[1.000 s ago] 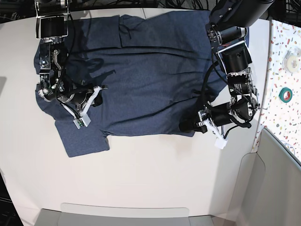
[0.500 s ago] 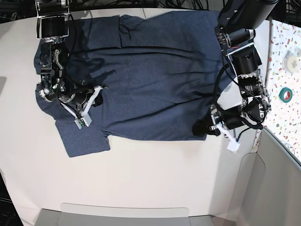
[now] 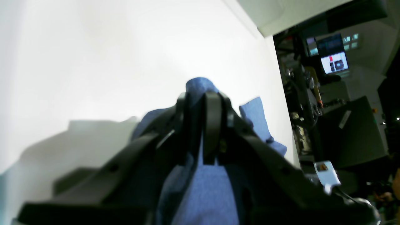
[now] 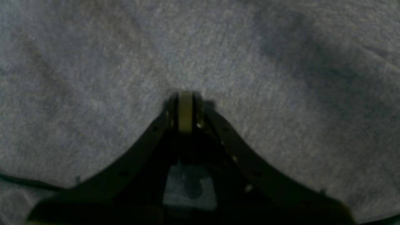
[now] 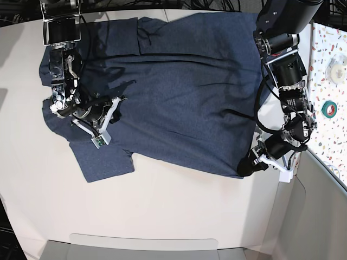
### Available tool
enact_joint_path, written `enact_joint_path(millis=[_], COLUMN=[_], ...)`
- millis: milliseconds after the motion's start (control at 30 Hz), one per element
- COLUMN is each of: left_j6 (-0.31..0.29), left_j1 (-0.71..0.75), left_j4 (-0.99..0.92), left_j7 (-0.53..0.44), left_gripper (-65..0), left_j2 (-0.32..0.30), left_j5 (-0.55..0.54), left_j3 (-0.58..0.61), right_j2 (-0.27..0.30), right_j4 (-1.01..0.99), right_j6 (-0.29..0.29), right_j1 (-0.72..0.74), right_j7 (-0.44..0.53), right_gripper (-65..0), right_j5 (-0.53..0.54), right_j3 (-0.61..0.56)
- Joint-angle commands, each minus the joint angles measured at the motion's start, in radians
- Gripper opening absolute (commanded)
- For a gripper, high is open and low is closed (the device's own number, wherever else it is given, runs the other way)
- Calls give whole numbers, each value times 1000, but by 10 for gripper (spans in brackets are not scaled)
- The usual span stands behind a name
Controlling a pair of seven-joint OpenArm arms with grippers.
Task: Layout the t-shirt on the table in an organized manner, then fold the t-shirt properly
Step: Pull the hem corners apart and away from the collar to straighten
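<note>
The dark navy t-shirt (image 5: pixel 179 92) lies spread over the white table (image 5: pixel 179 206), plain side up, with one sleeve at the front left. My left gripper (image 5: pixel 246 168) is at the shirt's front right hem corner. In the left wrist view that gripper (image 3: pixel 200 103) is shut on a fold of the blue t-shirt (image 3: pixel 203 193), which pokes out past the fingertips above the table (image 3: pixel 93 62). My right gripper (image 5: pixel 115 108) rests on the shirt's left part. The right wrist view shows it (image 4: pixel 186 100) shut, tips against the t-shirt (image 4: pixel 93 47); I cannot tell whether cloth is pinched.
A speckled strip runs along the right side with a green tape roll (image 5: pixel 329 108) and a white roll (image 5: pixel 336 70) on it. A grey tray edge (image 5: pixel 146 246) lies along the front, and a grey panel (image 5: pixel 320 216) stands at the front right. Cables hang at the back.
My left gripper closed on the hem corner and dragged it toward the front right, stretching the shirt's lower edge. The shirt's left sleeve slid slightly right. The right gripper barely moved.
</note>
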Motion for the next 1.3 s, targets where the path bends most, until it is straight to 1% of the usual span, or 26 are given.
enact_joint_path(millis=[0, 133, 200, 300, 367, 433, 500, 533, 567, 633, 667, 700, 733, 833, 867, 1000, 1067, 1100, 1200, 1267], left_j6=[-8, -8, -8, -8, -8, -8, -2, 16, 47, 137, 165, 191, 202, 212, 212, 214, 212, 212, 205, 205], left_j1=[-32, -73, -110, -170, -205, -231, -246, -246, -246, -248, -248, -248, -248, -249, -246, -245, -245, -233, -156, -102], left_j4=[9, -100, -209, -364, -453, -523, -560, -562, -562, -562, -562, -560, -560, -494, -461, -329, -234, -178, 0, 109], left_j7=[-53, -213, -310, -457, -541, -609, -652, -666, -670, -678, -679, -673, -663, -563, -543, -452, -386, -351, -233, -149], left_gripper=[-586, -586, -586, -586, -586, -586, -586, -586, -585, -581, -572, -547, -514, -384, -375, -390, -397, -401, -419, -448], left_j2=[-10, -18, -43, -55, -84, -92, -116, -127, -132, -152, -158, -158, -158, -159, -159, -178, -181, -181, -178, -175], left_j5=[-28, -27, -27, -27, -27, -27, -27, -27, -27, -28, -28, -28, -28, -31, -33, -38, -38, -38, -38, -31], left_j3=[40, 163, 221, 299, 345, 388, 416, 428, 438, 444, 444, 444, 444, 438, 436, 434, 427, 402, 303, 289], right_j2=[1, 1, 1, 1, 1, 1, 1, 1, 1, -1, -2, -5, -10, -19, -19, -21, -22, -22, -22, -22], right_j4=[-9, -9, -6, -5, -2, 0, 0, 0, 0, 0, 1, 1, 1, 9, 14, 41, 46, 44, 44, 49], right_j6=[-4, -4, -4, -4, -4, -4, -6, -6, -7, -7, -7, -7, -7, -9, -10, -10, -10, -10, -10, -10], right_j1=[-11, -11, -11, -12, -12, -12, -12, -9, -6, 0, 8, 20, 27, 60, 70, 147, 195, 219, 258, 262], right_j7=[-70, -70, -72, -72, -72, -72, -72, -72, -72, -72, -72, -72, -72, -70, -70, -70, -62, -61, -53, -56], right_gripper=[-650, -650, -650, -650, -650, -650, -650, -650, -650, -650, -650, -650, -650, -650, -650, -650, -650, -650, -650, -650], right_j5=[-30, -30, -29, -29, -29, -29, -29, -29, -29, -29, -29, -29, -30, -32, -32, -32, -33, -33, -35, -27], right_j3=[-11, -11, -11, -11, -11, -11, -11, -10, -10, -10, -10, -10, -6, 3, 3, 4, 4, 7, 72, 147])
